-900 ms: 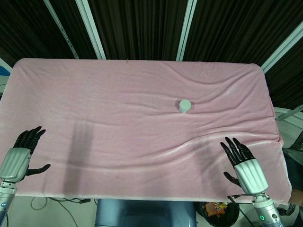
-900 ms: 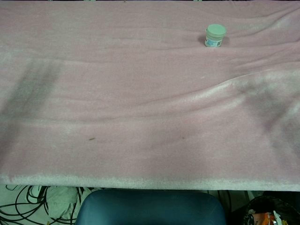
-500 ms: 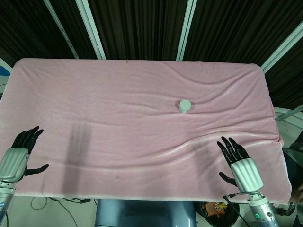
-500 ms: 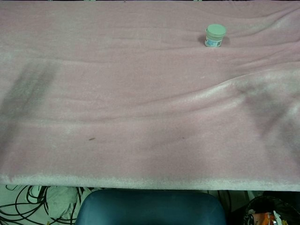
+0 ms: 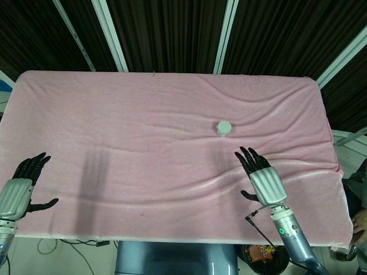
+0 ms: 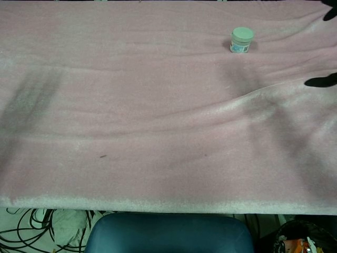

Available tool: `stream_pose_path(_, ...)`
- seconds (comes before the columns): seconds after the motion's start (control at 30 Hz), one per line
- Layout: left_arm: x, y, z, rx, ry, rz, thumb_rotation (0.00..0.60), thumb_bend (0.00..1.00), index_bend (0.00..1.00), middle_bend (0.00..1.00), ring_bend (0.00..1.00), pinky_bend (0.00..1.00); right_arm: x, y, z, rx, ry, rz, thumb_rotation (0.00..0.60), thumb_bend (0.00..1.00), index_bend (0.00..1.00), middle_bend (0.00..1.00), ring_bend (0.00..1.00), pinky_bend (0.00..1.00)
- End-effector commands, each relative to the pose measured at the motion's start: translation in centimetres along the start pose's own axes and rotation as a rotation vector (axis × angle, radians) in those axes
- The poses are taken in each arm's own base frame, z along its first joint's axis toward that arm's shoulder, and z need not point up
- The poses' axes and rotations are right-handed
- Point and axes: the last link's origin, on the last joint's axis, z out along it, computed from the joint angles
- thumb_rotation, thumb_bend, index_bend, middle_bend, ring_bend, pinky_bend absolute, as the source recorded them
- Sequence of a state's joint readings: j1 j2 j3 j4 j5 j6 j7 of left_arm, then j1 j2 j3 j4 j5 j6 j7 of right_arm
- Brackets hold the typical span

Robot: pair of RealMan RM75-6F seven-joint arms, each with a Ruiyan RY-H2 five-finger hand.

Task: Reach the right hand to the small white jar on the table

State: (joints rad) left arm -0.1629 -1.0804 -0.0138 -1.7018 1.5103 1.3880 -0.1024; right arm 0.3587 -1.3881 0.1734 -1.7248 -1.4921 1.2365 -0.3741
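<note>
Right hand [image 5: 261,176] moved closer to jar [image 5: 223,128] (fingers spread), not touching

— What sort of room am I driving in here?

— Looks to me like a robot lab or test bay. Across the top of my head view hangs a dark pleated curtain [image 5: 172,34] crossed by slanting white frame bars [image 5: 109,34].

— Anything else?

— A pink cloth [image 5: 143,126] is draped over the table, loose cables [image 6: 31,232] lie on the floor at lower left of the chest view (quite a tangle), beside a blue chair back [image 6: 168,234].
</note>
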Motion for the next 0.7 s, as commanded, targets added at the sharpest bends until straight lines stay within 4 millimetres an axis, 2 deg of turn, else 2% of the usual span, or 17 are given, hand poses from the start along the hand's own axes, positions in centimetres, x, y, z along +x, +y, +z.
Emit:
stream_pose_path(0.03,0.0,-0.1,0.1,0.005,-0.002,-0.002,0.6,0.0,0.0,0.0,0.0,0.0,-1.2,-2.0,6.1,0.001,-0.057,-0.02,0.6,0.08,0.0,0.0,0.0,0.22)
stream_pose_path(0.3,0.0,-0.2,0.3,0.021,-0.018,-0.018,0.6,0.0,0.0,0.0,0.0,0.0,-3.7,-2.7,14.2,-0.085,-0.148,-0.076,0.6,0.08,0.0,0.0,0.0,0.22)
stream_pose_path(0.57,-0.2,-0.2,0.6,0.032,-0.027,-0.032,0.6,0.0,0.0,0.0,0.0,0.0,-5.3,-1.9,19.0,-0.181,-0.196,-0.12,0.6,0.09,0.0,0.0,0.0,0.22)
stream_pose_path(0.7,-0.3,-0.2,0.7,0.04,-0.042,-0.027,0.6,0.0,0.0,0.0,0.0,0.0,-6.0,-1.3,20.3,-0.219,-0.216,-0.126,0.6,0.1,0.0,0.0,0.0,0.22)
